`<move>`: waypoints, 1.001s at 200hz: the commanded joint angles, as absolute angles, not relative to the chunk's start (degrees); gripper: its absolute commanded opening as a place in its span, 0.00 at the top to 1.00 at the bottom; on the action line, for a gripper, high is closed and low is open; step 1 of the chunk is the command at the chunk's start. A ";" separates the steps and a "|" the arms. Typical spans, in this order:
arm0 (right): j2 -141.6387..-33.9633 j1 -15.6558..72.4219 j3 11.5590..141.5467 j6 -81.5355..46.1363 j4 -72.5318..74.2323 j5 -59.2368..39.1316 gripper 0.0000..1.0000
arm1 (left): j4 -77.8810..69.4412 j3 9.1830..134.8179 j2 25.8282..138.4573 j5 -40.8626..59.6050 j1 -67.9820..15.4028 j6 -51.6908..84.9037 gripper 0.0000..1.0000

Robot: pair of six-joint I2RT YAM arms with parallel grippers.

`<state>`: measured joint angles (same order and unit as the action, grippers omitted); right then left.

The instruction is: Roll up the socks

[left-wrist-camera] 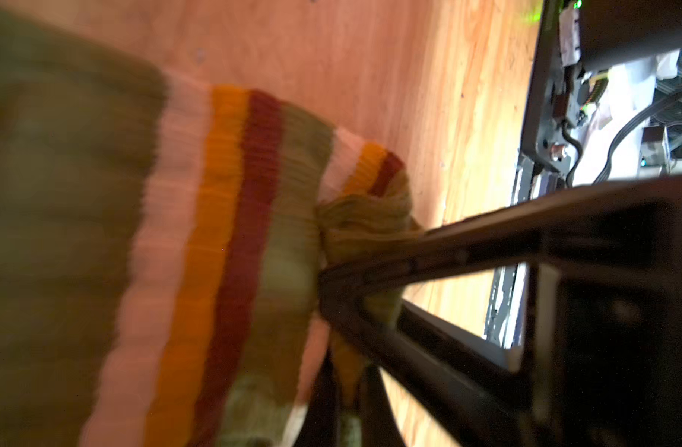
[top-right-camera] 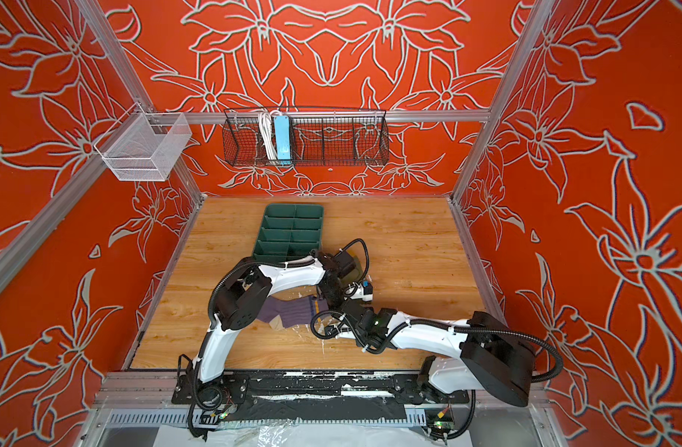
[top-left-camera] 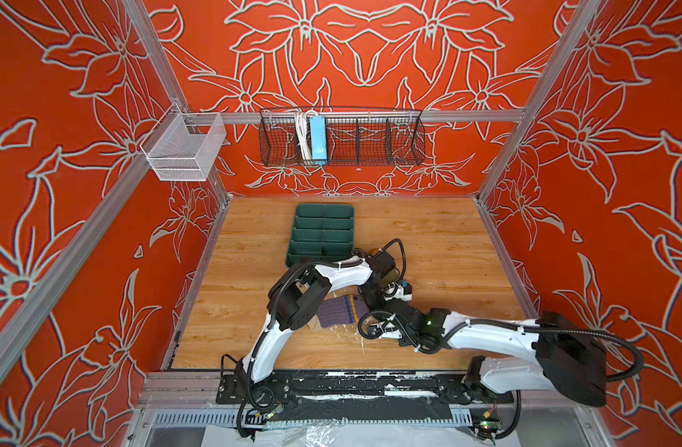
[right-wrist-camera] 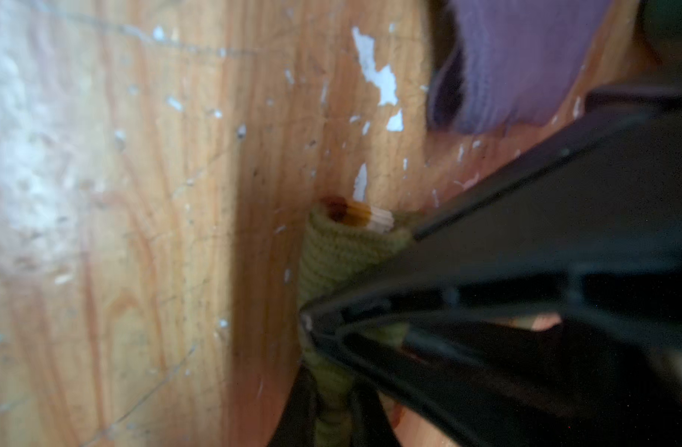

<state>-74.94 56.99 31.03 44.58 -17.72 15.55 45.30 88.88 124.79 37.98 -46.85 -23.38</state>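
The olive green sock [left-wrist-camera: 60, 232], with pink, orange and dark red cuff stripes, lies on the wooden table and fills the left wrist view. My left gripper [left-wrist-camera: 347, 391] is shut on its bunched cuff. My right gripper [right-wrist-camera: 331, 410] is shut on the same olive cuff [right-wrist-camera: 331, 255], right beside the left one. The left gripper's dark fingers [left-wrist-camera: 467, 244] cross the left wrist view. The purple sock [top-left-camera: 337, 311] lies flat between the two arms in both top views, and its edge shows as the purple sock [right-wrist-camera: 525, 58]. In both top views the wrists hide the fingertips and most of the olive sock.
A dark green divided tray [top-left-camera: 297, 232] stands on the table just behind the left forearm. A black wire basket [top-left-camera: 341, 141] hangs on the back rail and a white mesh basket [top-left-camera: 184, 149] on the left rail. White scuffs mark the table [right-wrist-camera: 382, 85] near the grippers.
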 commanded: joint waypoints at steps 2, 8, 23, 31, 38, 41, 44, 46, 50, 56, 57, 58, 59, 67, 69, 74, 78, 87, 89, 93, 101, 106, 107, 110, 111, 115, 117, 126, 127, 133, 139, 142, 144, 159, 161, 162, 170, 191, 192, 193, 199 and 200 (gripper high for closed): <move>-75.12 56.69 30.45 44.60 -20.80 14.21 1.00 | 45.55 83.88 121.56 27.80 -47.59 -22.39 0.66; -74.86 56.69 30.52 44.50 -21.37 13.85 1.00 | 44.35 82.35 119.77 27.02 -47.55 -22.09 0.60; -73.99 56.69 30.50 44.41 -22.31 12.33 1.00 | 40.36 78.31 114.37 23.78 -47.55 -20.98 0.47; -73.79 56.69 30.53 44.26 -23.08 11.18 1.00 | 38.09 76.13 111.18 21.91 -47.56 -20.47 0.41; -73.74 56.69 30.48 44.13 -23.43 10.40 1.00 | 35.96 74.18 108.42 20.18 -47.55 -20.08 0.37; -73.74 56.65 30.41 44.08 -23.66 10.00 1.00 | 35.08 73.44 107.25 19.39 -47.55 -19.92 0.36; -73.82 56.64 30.45 43.99 -23.95 9.49 1.00 | 34.26 72.68 106.00 18.50 -47.55 -19.76 0.35; -73.87 56.68 30.53 43.91 -24.25 9.07 1.00 | 33.72 72.20 105.34 17.87 -47.59 -19.66 0.34; -73.91 56.61 30.66 43.80 -24.93 8.13 1.00 | 32.53 71.23 103.58 16.78 -47.56 -19.48 0.33; -74.05 56.60 30.84 43.46 -25.62 7.03 1.00 | 30.79 69.79 101.00 14.77 -47.57 -19.30 0.32; -74.07 56.60 30.84 43.39 -25.64 6.90 1.00 | 30.47 69.57 100.60 14.33 -47.56 -19.27 0.32; -74.08 56.60 30.93 43.32 -25.70 6.75 1.00 | 30.18 69.32 100.13 13.93 -47.55 -19.22 0.32; -74.09 56.60 30.98 43.24 -25.77 6.63 1.00 | 29.90 69.12 99.68 13.56 -47.55 -19.23 0.32; -74.18 56.52 31.45 42.83 -26.68 4.96 1.00 | 27.50 67.21 96.30 10.54 -47.55 -19.38 0.30; -74.27 56.45 31.57 42.81 -27.06 4.43 1.00 | 26.91 66.70 95.22 9.75 -47.55 -19.48 0.30; -74.39 56.32 32.00 42.49 -27.95 3.20 1.00 | 25.35 65.68 92.68 7.57 -47.55 -19.51 0.29; -74.65 56.11 32.31 42.10 -28.49 2.34 1.00 | 24.03 64.73 90.54 5.46 -47.55 -19.56 0.29; -75.36 55.22 33.49 41.29 -30.24 -0.07 1.00 | 20.83 62.30 85.59 0.70 -47.59 -20.29 0.27; -75.57 54.96 33.80 41.19 -30.63 -0.79 1.00 | 20.17 61.72 84.52 -0.42 -47.58 -20.48 0.27; -76.00 54.43 34.43 40.95 -31.89 -2.34 1.00 | 18.60 60.66 82.04 -2.66 -47.55 -20.84 0.27; -77.09 53.29 35.82 40.12 -34.06 -5.33 1.00 | 15.20 58.45 77.08 -7.02 -47.55 -22.17 0.25; -77.96 52.36 36.92 39.75 -35.56 -7.42 1.00 | 13.29 57.13 74.02 -9.00 -47.55 -23.54 0.24; -78.18 52.20 37.09 39.69 -35.89 -7.80 1.00 | 12.80 56.78 73.35 -9.38 -47.55 -23.85 0.24; -78.83 51.68 37.72 39.65 -36.97 -8.88 1.00 | 11.36 55.91 71.48 -10.41 -47.55 -24.81 0.23; -79.01 51.55 37.93 39.60 -37.25 -9.19 1.00 | 10.91 55.68 70.90 -10.70 -47.55 -25.06 0.23; -79.91 51.07 38.72 39.48 -38.13 -10.17 1.00 | 9.23 54.58 68.44 -11.90 -47.55 -26.18 0.19; -80.36 50.87 39.15 39.36 -38.49 -10.50 1.00 | 8.46 54.10 67.23 -12.34 -47.59 -26.72 0.17; -82.53 50.10 41.06 37.92 -40.13 -11.71 1.00 | 4.90 52.00 62.02 -13.67 -47.50 -28.84 0.07; -82.79 49.97 41.36 37.77 -40.41 -11.97 1.00 | 4.61 51.84 61.46 -13.65 -47.53 -29.14 0.07; -84.44 49.32 42.78 37.43 -42.14 -13.53 1.00 | 4.17 51.22 58.40 -12.35 -47.55 -31.12 0.03; -86.06 48.70 44.31 36.89 -43.36 -14.51 1.00 | 5.43 51.39 54.89 -9.80 -47.54 -32.97 0.03; -86.83 48.55 44.97 36.75 -43.89 -15.11 1.00 | 6.45 51.60 53.44 -8.37 -47.55 -33.83 0.03; -87.36 48.39 45.32 36.81 -44.48 -15.51 1.00 | 7.13 51.66 52.71 -7.47 -47.55 -34.43 0.03; -90.62 46.99 48.06 36.90 -47.36 -18.25 1.00 | 12.07 52.64 47.11 -1.25 -47.64 -37.94 0.03; -90.97 46.66 48.20 36.98 -47.66 -18.76 1.00 | 12.71 52.69 46.45 -0.27 -47.64 -38.36 0.03; -91.14 46.53 48.36 37.03 -47.82 -19.00 1.00 | 12.99 52.71 46.12 0.17 -47.64 -38.60 0.03; -92.60 45.29 49.49 37.26 -48.92 -20.32 1.00 | 15.16 52.59 43.85 3.58 -47.64 -40.98 0.04; -95.57 42.83 51.60 37.09 -49.58 -21.02 1.00 | 19.08 50.74 40.22 11.16 -48.37 -48.34 0.04; -95.68 42.73 51.69 37.13 -49.62 -21.06 1.00 | 19.21 50.64 40.15 11.29 -48.49 -48.61 0.04; -95.83 42.59 51.81 37.16 -49.68 -21.12 1.00 | 19.32 50.55 40.07 11.40 -48.59 -48.78 0.04; -96.69 41.81 52.45 37.30 -50.21 -21.62 1.00 | 20.13 49.79 40.06 11.97 -49.48 -50.08 0.04; -96.82 41.65 52.51 37.33 -50.33 -21.66 1.00 | 20.35 49.68 40.07 12.01 -49.66 -50.35 0.04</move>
